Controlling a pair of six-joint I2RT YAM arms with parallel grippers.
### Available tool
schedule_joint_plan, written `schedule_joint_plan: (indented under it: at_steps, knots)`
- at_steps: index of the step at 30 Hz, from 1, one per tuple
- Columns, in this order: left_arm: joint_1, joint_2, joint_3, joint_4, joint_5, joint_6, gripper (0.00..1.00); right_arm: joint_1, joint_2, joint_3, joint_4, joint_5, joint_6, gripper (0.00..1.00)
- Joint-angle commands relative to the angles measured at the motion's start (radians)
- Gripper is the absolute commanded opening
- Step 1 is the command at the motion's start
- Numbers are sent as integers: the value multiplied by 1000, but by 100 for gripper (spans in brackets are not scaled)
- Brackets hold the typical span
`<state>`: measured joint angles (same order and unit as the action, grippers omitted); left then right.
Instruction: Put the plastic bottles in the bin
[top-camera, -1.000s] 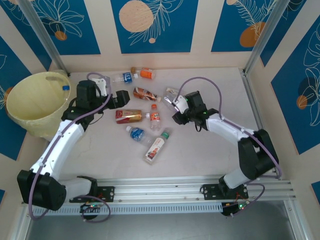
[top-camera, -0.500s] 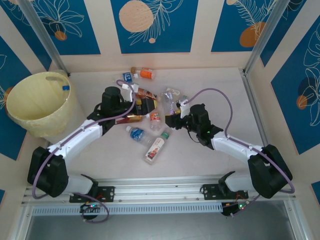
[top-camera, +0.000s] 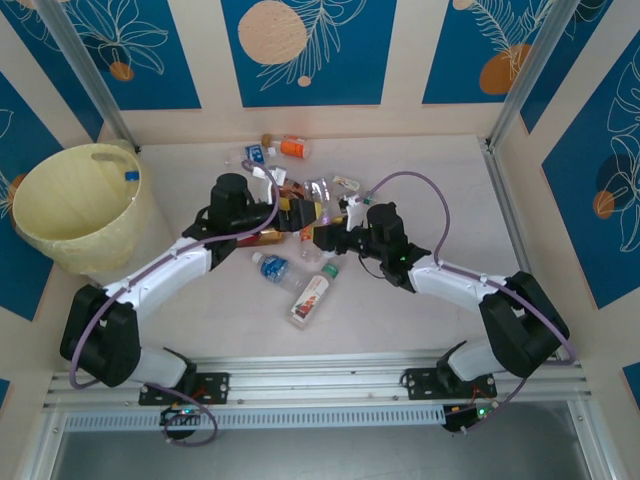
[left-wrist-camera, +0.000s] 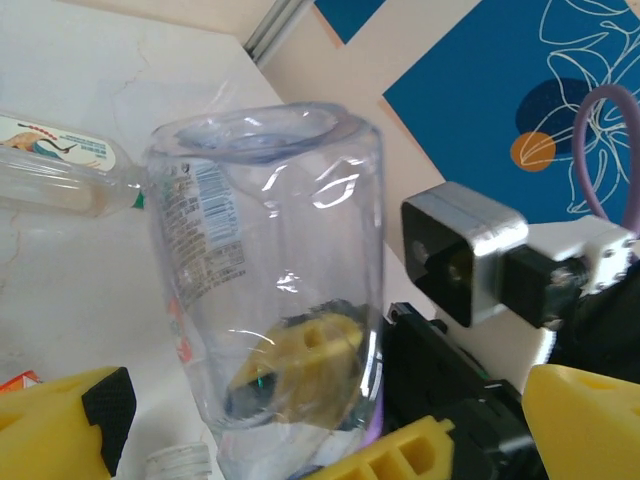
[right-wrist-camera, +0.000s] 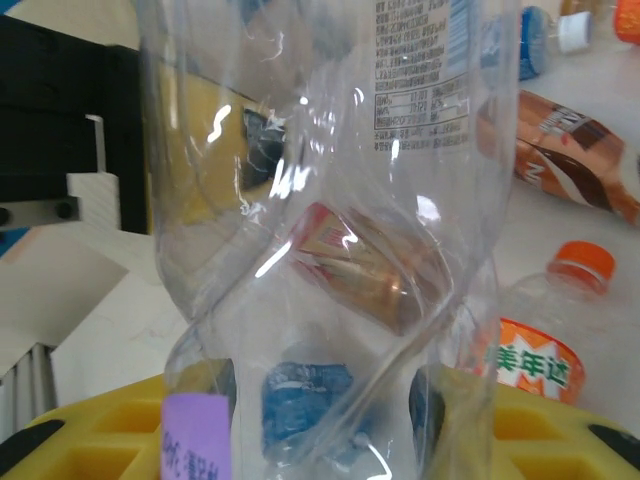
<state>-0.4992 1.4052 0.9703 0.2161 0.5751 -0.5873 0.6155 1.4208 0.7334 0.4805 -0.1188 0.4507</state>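
Note:
My right gripper (right-wrist-camera: 325, 425) is shut on a clear, crumpled plastic bottle (right-wrist-camera: 330, 200) and holds it nearly level above the middle of the table (top-camera: 322, 198). In the top view my right gripper (top-camera: 325, 233) and my left gripper (top-camera: 293, 212) meet at this bottle. In the left wrist view my left gripper (left-wrist-camera: 320, 445) stands wide open, and the bottle (left-wrist-camera: 270, 270) lies between its yellow fingers (left-wrist-camera: 60, 420) without touching them. More plastic bottles lie around: blue-labelled (top-camera: 272, 267), red-labelled (top-camera: 313, 295), orange-capped (top-camera: 293, 147). The pale-yellow bin (top-camera: 75, 205) stands at the far left.
A brown-labelled bottle (right-wrist-camera: 570, 150) and an orange-capped bottle (right-wrist-camera: 545, 345) lie just beyond the held one. A bottle with a green cap (left-wrist-camera: 60, 170) lies flat in front of it. A metal rail (top-camera: 505, 215) edges the table on the right. Patterned walls close the back.
Both arms have swung toward each other over the table's middle. The right gripper carried the clear bottle leftward, and the open left gripper came up around it.

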Motion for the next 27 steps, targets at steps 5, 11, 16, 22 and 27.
schedule_joint_plan:
  at_steps: [5,11,16,22,27]
  knots:
    - [-12,65,69,-25,-97,-24,99,33,22,63,52,-149,-4,36]
    - [-12,92,69,69,-83,-68,77,38,14,67,32,-165,1,36]
    - [-12,103,72,62,-61,-65,58,36,-3,61,14,-181,-15,40]
    - [-7,72,66,37,-94,-39,51,35,-35,64,-6,-138,-8,70]
    - [-3,-33,73,-111,-229,89,49,16,-134,38,-45,-54,-62,90]
